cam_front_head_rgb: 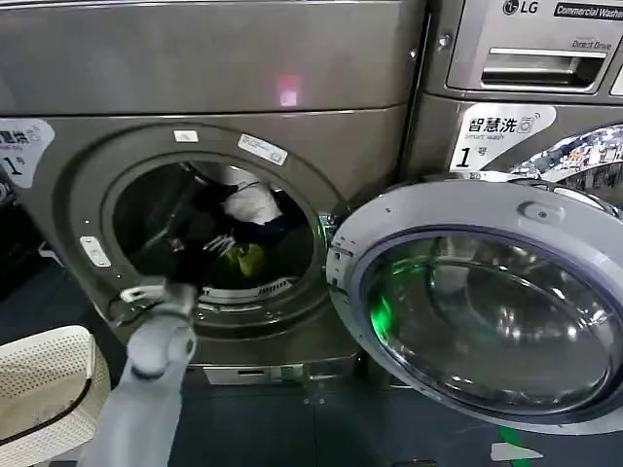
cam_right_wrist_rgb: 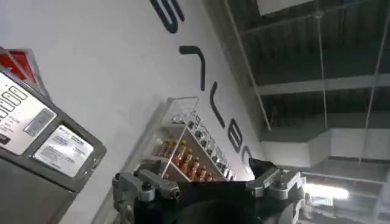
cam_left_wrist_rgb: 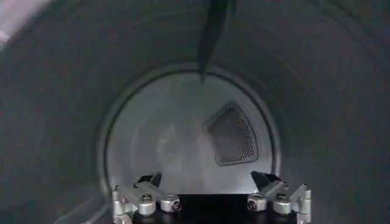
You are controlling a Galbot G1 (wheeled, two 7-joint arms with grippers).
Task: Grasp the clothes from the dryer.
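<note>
The dryer (cam_front_head_rgb: pixel 204 58) stands with its round porthole open and its glass door (cam_front_head_rgb: pixel 477 302) swung out to the right. Inside the drum lie the clothes: a white piece (cam_front_head_rgb: pixel 251 202) on top, dark navy fabric around it and a yellow-green garment (cam_front_head_rgb: pixel 247 259) lower down. My left arm (cam_front_head_rgb: pixel 156 321) rises from the bottom left and enters the porthole at its lower left rim. My left gripper (cam_left_wrist_rgb: pixel 207 182) is open and empty, facing the drum's back wall and a perforated vent (cam_left_wrist_rgb: pixel 233 135). My right gripper (cam_right_wrist_rgb: pixel 204 179) is open, held up away from the dryer, facing a wall.
A white perforated basket (cam_front_head_rgb: pixel 44 389) sits on the floor at the bottom left. A lighter LG machine (cam_front_head_rgb: pixel 526 58) stands right of the dryer. The open door takes up much of the space on the right. A shelf of bottles (cam_right_wrist_rgb: pixel 183 155) hangs on the far wall.
</note>
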